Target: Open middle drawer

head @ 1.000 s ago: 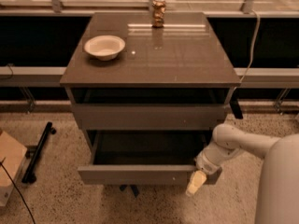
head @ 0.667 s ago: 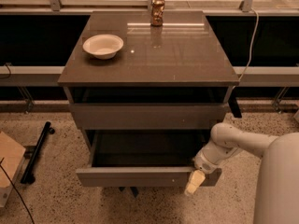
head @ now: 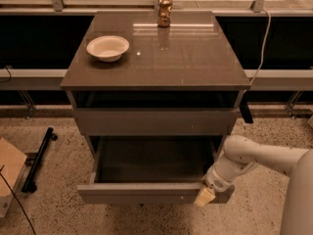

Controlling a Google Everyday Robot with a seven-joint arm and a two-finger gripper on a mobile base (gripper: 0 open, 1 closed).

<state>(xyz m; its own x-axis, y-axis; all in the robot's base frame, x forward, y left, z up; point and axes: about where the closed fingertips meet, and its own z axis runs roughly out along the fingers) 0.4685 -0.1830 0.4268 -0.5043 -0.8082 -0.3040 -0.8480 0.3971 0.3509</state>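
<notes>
At centre frame, a dark glossy bench (head: pixel 195 62) on speckled floor, carrying a white bowl (head: pixel 107 47) at upper left and a can (head: pixel 165 11) at the far edge; at the left edge, a cardboard box (head: pixel 9 173) cut off by the frame. At lower centre, the middle drawer (head: pixel 142 194) pulled well out, its inside dark and hard to make out. At its right end, the hand (head: pixel 205 196) against the front panel, below a white arm (head: pixel 254 158) cut off at lower right; cannot tell whether its fingers are apart or together.
</notes>
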